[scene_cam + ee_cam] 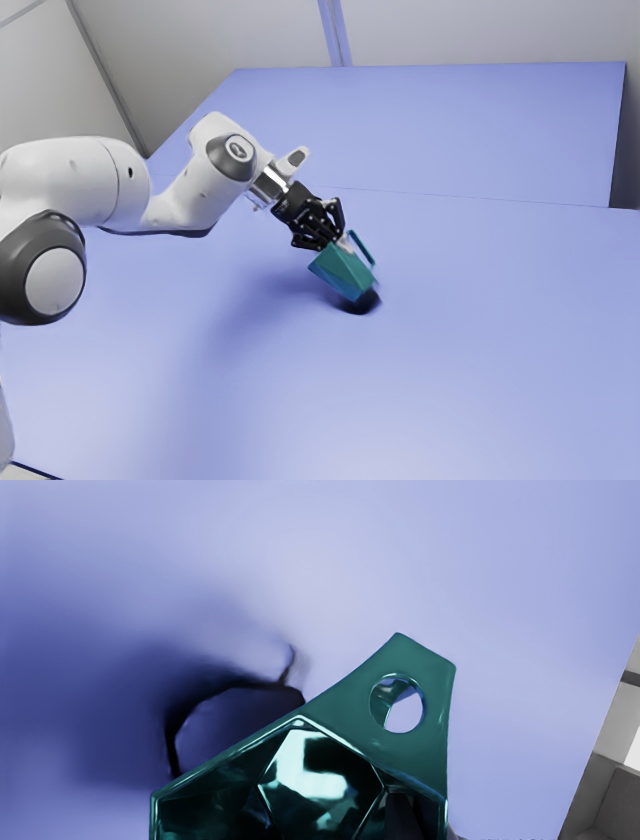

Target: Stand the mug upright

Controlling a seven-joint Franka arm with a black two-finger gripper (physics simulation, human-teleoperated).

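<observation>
In the exterior view the gripper (335,238) points down toward the exterior view's right, shut on the wall of the teal mug (343,272). The mug hangs tilted, its open end toward the gripper and its handle on the exterior view's right. Up close in the wrist view, the six-sided mug (405,655) has its mouth facing the camera. One finger of the gripper (434,822) is inside the mouth and the other is outside, by the handle side. Whether the mug's lower end touches the table is hard to tell.
The blue-violet table (480,340) spreads around the mug, with a dark shadow just below it. Pale walls (480,30) stand behind the table's far edge.
</observation>
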